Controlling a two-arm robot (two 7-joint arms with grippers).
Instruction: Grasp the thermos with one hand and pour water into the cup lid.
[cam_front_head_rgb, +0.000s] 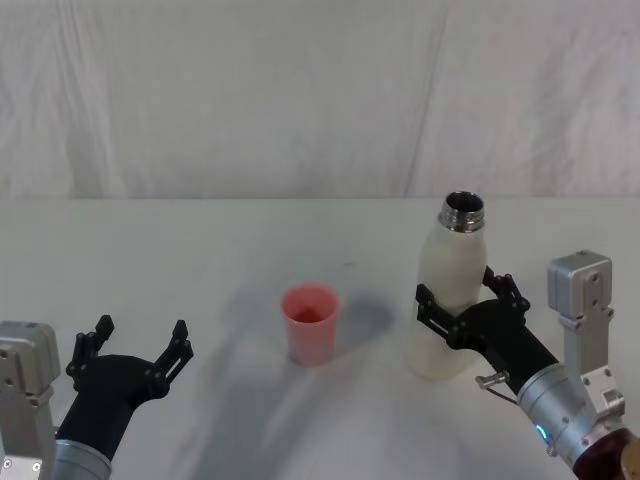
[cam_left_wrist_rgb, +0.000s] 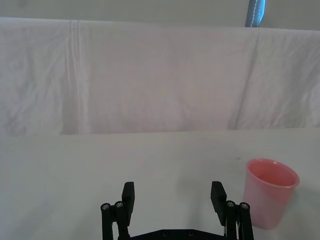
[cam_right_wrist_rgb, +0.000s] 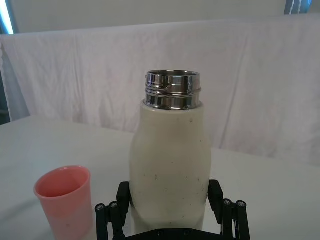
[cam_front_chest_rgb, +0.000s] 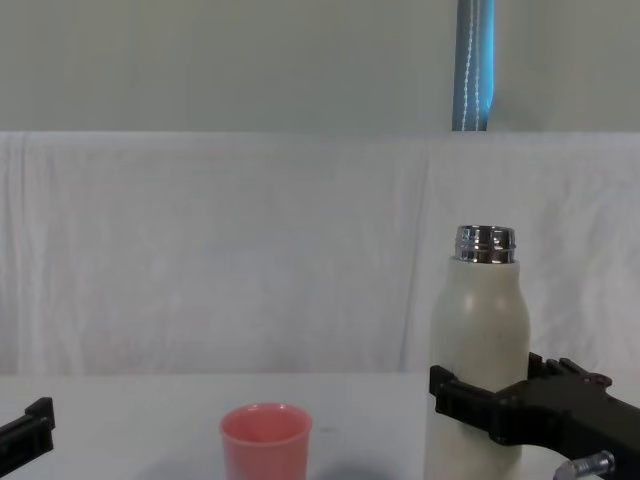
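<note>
The tall cream-white matte thermos (cam_front_head_rgb: 447, 300) stands upright on the white table (cam_front_head_rgb: 200, 250), steel neck open. It's probably heavy with water and smooth, so I'm taking it low on the body. My right gripper (cam_front_head_rgb: 455, 312) is open around it from five o'clock. The small salmon-pink plastic cup lid (cam_front_head_rgb: 310, 323) waits at its nine o'clock, light and tippable. My left gripper (cam_front_head_rgb: 140, 350) idles, fingers spread, empty.

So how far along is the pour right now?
Done: the right gripper is open around the upright, uncapped thermos. In hand: nothing tilted yet. Left: grip, lift and tip it over the cup lid, which stands apart to its left. The left gripper waits open.
</note>
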